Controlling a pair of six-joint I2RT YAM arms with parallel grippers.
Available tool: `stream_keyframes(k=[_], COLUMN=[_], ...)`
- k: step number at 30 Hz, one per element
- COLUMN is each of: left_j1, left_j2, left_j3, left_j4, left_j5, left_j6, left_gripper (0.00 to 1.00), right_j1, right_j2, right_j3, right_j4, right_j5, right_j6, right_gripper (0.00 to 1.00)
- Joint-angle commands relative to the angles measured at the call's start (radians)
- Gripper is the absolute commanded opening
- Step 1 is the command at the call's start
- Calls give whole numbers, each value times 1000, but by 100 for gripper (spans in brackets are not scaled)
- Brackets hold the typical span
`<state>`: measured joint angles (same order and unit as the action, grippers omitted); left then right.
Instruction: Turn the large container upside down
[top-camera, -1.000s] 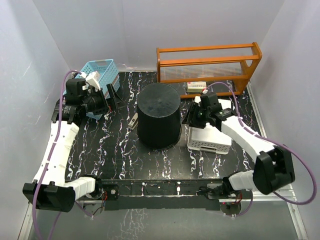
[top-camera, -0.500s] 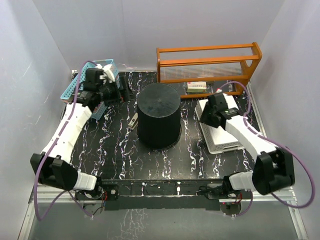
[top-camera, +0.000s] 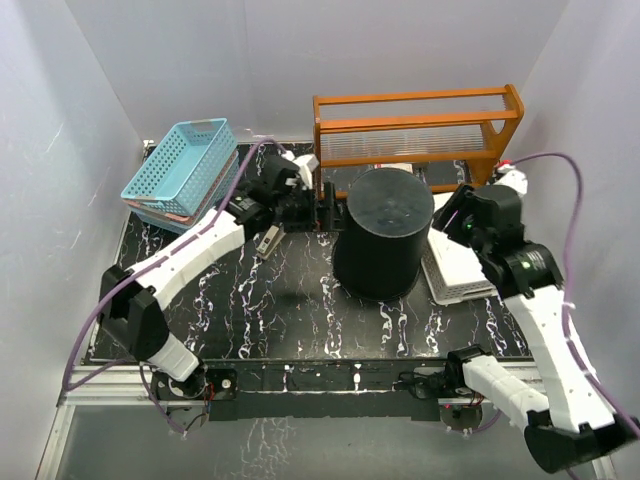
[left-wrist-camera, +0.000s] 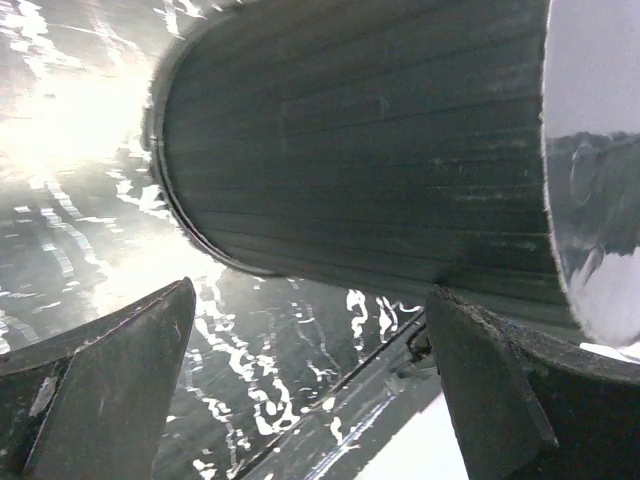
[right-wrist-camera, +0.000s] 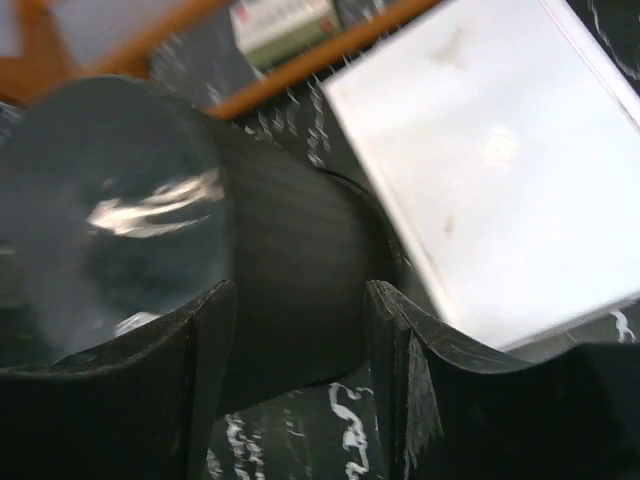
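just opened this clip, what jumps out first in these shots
A big black bucket dominates the middle of the marbled table, standing flat base up. Both hands flank it: the left hand open at its left side, the right hand at its right. An orange rack stands behind.

The whole table (top-camera: 250, 300) is seen from above and behind by the top camera. The large container (top-camera: 385, 235) is viewed closely from opposite sides by both wrist cameras and shared by all views.
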<state>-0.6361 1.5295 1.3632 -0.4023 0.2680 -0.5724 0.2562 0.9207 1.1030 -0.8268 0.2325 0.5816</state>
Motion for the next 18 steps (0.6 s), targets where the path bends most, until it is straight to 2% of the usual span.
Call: stream_keyframes(k=[1,4,9,15,18], left_j1=[-108,-132,-142,-120,-35], left_j2=[90,142,176,103,18], left_j3=[66,111,153,263,270], left_j4=[90,77,64,-178,-250], left_j5=[0,-1,-6,-212,-213], left_j6=[-48,-35,-12,122,148], left_gripper=[98,98,99,99,99], right_j1=[6,6,6,6,21], right_j2=[-93,-116,-82,-31,23], right_j3=[162,225,258,212,222], right_j4=[17,46,124,205,259], right_j5=[-22,-87,-357,-661,-827], right_j6=[12,-33,-84,-100,-59], right_gripper=[54,59,64,66,67])
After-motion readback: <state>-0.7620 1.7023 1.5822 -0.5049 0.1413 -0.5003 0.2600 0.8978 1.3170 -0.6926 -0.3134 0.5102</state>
